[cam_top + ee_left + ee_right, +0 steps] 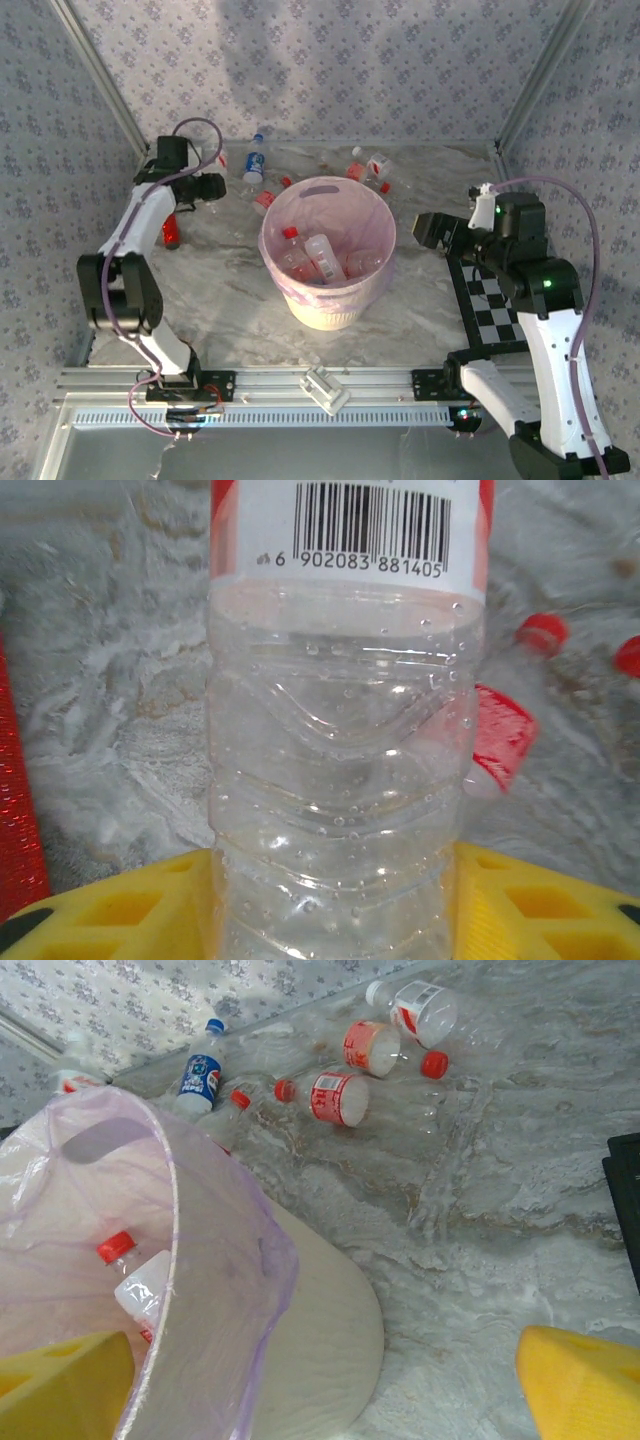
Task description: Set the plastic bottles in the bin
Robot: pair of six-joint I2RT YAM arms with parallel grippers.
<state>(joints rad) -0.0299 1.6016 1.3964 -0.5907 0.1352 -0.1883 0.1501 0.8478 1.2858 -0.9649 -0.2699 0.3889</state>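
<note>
Marble tabletop (100, 680) blurs behind a bottle (340, 770), cap cut off, pinched by left pincer (335, 890); right pincer (325, 1390) spread.

Bottle (345, 780), centre of left wrist view: clear glossy plastic, ribbed, droplets inside; label smooth, printed. Finger pads (110, 910) at 7 and 5 o'clock: matt yellow plastic. Table (220, 290): smooth marble-look surface. Bin (335, 312): matt cream plastic. Liner (215, 1260): thin translucent pink film. Rail (260, 381) at 6 o'clock: bare grooved metal.
</note>
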